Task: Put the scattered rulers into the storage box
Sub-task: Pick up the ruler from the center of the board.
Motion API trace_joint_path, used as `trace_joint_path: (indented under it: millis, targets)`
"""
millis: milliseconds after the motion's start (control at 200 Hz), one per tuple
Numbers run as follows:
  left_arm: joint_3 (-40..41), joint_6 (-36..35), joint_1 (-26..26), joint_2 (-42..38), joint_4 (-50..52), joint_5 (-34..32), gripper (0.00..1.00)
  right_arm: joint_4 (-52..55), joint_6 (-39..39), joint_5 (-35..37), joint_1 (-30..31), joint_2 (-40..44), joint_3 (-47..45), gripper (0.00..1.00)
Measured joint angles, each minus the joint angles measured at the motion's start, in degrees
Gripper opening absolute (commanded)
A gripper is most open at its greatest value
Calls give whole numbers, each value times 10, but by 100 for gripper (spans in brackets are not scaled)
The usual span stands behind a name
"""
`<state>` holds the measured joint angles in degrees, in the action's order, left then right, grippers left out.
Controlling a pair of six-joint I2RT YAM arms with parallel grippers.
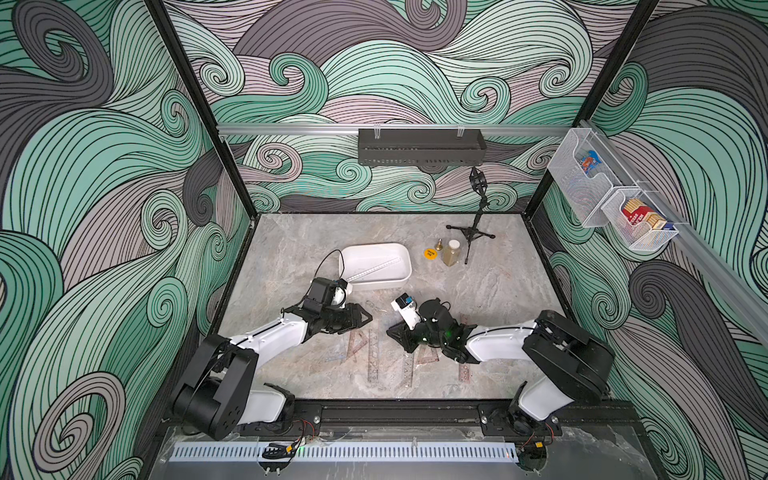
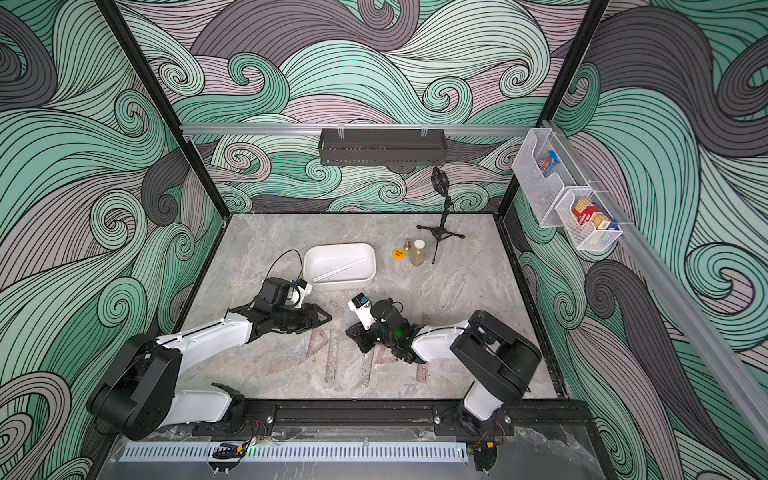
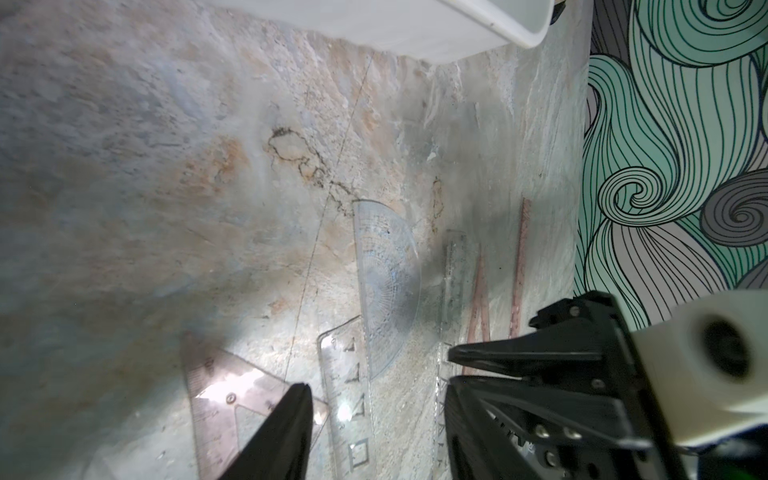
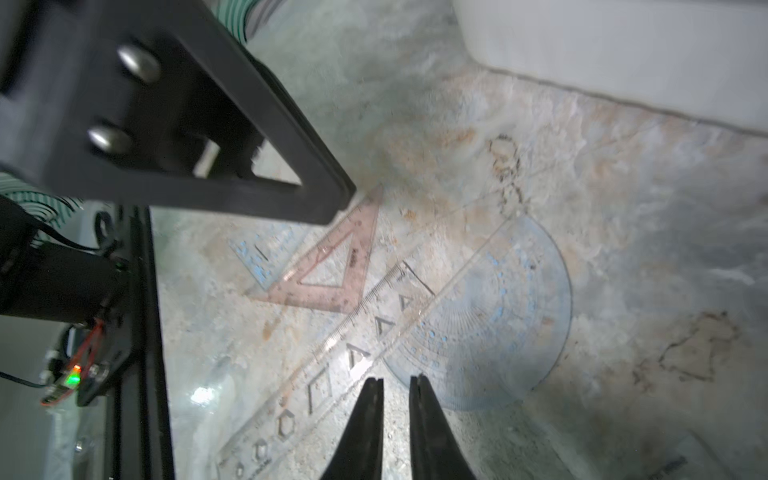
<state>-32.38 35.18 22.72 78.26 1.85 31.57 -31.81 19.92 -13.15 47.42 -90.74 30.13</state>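
The white storage box (image 1: 376, 279) (image 2: 338, 284) stands mid-table with one clear ruler (image 1: 374, 269) lying in it. Several see-through rulers lie flat near the front: a pink triangle (image 3: 224, 386) (image 4: 332, 270), a clear stencil strip (image 3: 345, 399) (image 4: 332, 374), a bluish protractor (image 3: 386, 282) (image 4: 490, 320) and pink strips (image 1: 465, 372). My left gripper (image 1: 368, 318) (image 3: 376, 395) is open, low over the stencil strip, holding nothing. My right gripper (image 1: 391, 332) (image 4: 395, 381) faces it tip to tip. Its jaws stand a narrow gap apart at the protractor's edge, with only table between them.
A bottle (image 1: 451, 252), a yellow disc (image 1: 430, 253) and a black tripod (image 1: 471, 232) stand behind and right of the box. A dark tray (image 1: 419, 147) hangs on the back wall, and white wire baskets (image 1: 611, 203) on the right wall.
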Motion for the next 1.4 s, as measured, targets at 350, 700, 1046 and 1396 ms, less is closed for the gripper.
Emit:
trace_joint_path:
  millis: [350,700,1046,1396]
  targets:
    - [-57,0,23,70,-11,-6,54,-23,-3,-49,-57,-51,23,10]
    - [-68,-14,25,78,-10,-25,58,-21,-23,-55,-79,-52,23,10]
    - [-70,-18,25,78,-11,-27,67,-21,-33,-56,-85,-51,21,10]
    - [-70,-24,26,82,-31,-13,68,-24,-34,-66,-86,-51,21,10]
